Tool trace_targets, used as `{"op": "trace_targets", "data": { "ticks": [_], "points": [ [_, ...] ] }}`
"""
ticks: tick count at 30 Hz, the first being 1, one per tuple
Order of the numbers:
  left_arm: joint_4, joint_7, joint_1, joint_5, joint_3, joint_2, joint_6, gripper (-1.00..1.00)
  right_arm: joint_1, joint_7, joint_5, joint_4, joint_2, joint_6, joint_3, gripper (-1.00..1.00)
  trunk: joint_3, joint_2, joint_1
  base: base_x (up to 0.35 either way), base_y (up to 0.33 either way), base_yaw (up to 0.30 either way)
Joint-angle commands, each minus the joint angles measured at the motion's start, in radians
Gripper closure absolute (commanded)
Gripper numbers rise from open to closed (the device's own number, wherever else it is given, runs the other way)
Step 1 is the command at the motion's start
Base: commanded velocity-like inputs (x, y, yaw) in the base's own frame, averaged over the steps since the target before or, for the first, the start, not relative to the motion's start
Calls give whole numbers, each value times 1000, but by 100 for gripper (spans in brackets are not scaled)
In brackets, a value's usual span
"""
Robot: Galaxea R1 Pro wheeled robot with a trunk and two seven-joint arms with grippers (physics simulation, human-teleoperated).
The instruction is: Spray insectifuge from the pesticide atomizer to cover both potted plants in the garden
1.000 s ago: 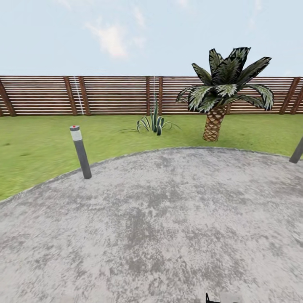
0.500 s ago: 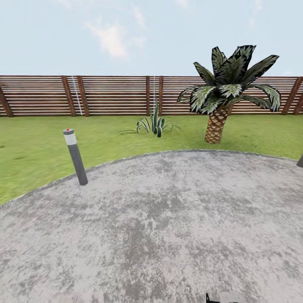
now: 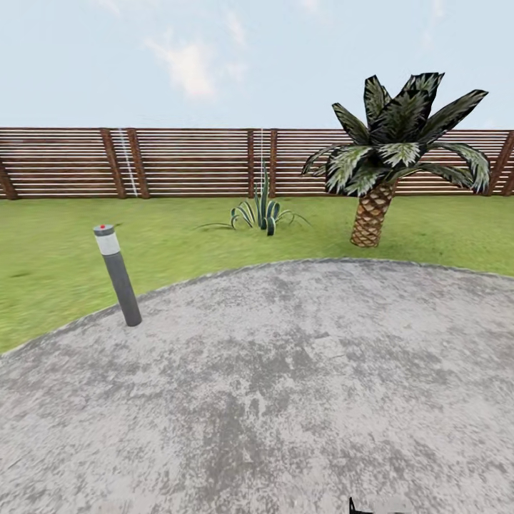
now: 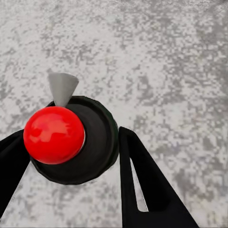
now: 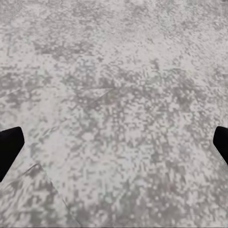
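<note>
Sliding toward 9 o'clock: the lamp post [image 3: 116, 273] has shifted left and down in the head view, so the camera has moved forward.

The left hand [image 4: 71, 156] is clamped on the sprayer [image 4: 71, 138], its red cap facing up and grey nozzle pointing forward. The right hand [image 5: 114, 142] is spread wide and carries nothing. Only an agave [image 3: 263, 209] at 12 o'clock and a palm [image 3: 389, 153] at 1 o'clock stand ahead. I judge the drive forward must continue to find the potted plants.

- No text, label, brand, number or sign can be read anywhere.
- The wooden fence [image 3: 193, 161] is seen bare of any lettering.
- The red-topped atomizer [image 4: 71, 140] is seen without any marking, and the bollard light [image 3: 118, 275] likewise.
</note>
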Motion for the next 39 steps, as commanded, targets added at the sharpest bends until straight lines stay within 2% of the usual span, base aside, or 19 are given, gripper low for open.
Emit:
{"op": "trace_targets", "data": {
  "ticks": [1,18,20,23,25,39],
  "points": [
    [1,-8,-1,5,4,0,-2,100,-1,-5,11,1,0,-2,-5,-100,-1,0,0,340,0,0],
    [1,-8,-1,8,4,-1,-2,100,-1,-5,12,2,1,-2,-5,-100,-1,0,0,340,0,0],
    [1,-8,-1,22,12,0,-1,100,-1,-5,11,2,1,-2,-5,-100,-1,0,0,340,0,0],
    [1,-9,-1,66,23,1,-1,100,-1,-5,11,2,1,-2,-5,-100,-1,0,0,340,0,0],
    [1,-9,-1,77,25,1,-2,100,-1,-5,11,2,1,-2,-5,-100,-1,0,0,341,0,0],
    [2,-10,-1,82,24,-1,-2,100,-1,-5,11,2,1,-2,-5,-100,-1,0,0,340,0,4]
  ]
}}
